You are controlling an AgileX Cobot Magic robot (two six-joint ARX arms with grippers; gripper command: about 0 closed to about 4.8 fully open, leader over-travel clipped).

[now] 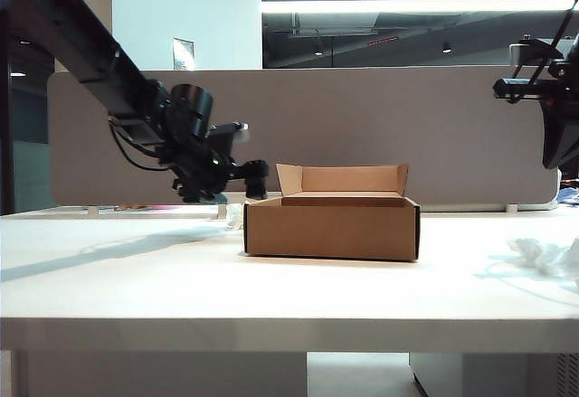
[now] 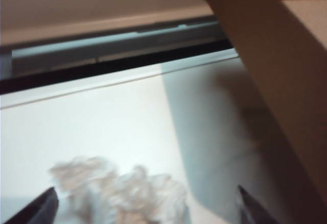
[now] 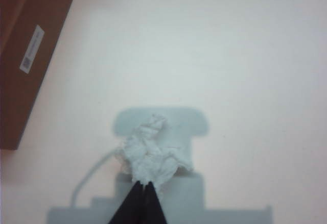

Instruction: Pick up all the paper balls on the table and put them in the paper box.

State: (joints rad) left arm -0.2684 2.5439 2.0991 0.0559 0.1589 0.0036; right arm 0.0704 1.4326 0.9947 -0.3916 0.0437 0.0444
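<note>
Paper balls: light, soft, crushable wads, by your judgement; take each around its bulging middle, since a loose fringe would likely tear or slip.
Exterior view: you see the paper box (image 1: 332, 226) mid-bench, flaps up at the back. The left gripper (image 1: 237, 183) hangs low beside the box's left end. White wads (image 1: 545, 256) lie on the bench (image 1: 163, 279) far right; the right arm sits high at the right edge.
Left wrist view: your fingers (image 2: 41, 209) are spread wide, holding nothing, with a wad (image 2: 120, 193) lying between them, beside the box wall (image 2: 276, 76).
Right wrist view: your right gripper (image 3: 142, 196) has its fingers pressed together, empty, above a wad (image 3: 150, 155) on the bench, away from the box (image 3: 28, 55).
</note>
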